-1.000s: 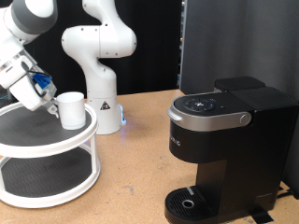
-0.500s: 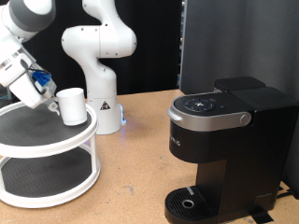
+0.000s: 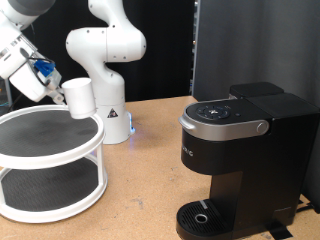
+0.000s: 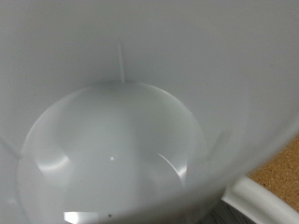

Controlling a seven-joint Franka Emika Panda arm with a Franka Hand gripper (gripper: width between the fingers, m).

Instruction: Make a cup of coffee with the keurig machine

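Note:
The small white cup (image 3: 79,98) hangs in my gripper (image 3: 58,88) at the exterior view's upper left, lifted clear above the top tier of the white round rack (image 3: 50,150). The gripper is shut on the cup's side. The wrist view is filled by the cup's empty white inside (image 4: 117,140); no fingers show there. The keurig machine (image 3: 245,160) is a black box with a grey-silver lid handle. It stands at the exterior view's right, with its round drip base (image 3: 205,217) bare and its lid down.
A second white robot arm (image 3: 105,70) stands on the wooden table behind the rack. A dark grey panel (image 3: 250,45) rises behind the machine. Bare tabletop (image 3: 140,190) lies between rack and machine.
My gripper has lifted the cup up off the rack's top tier and tilted slightly. The machine has not moved.

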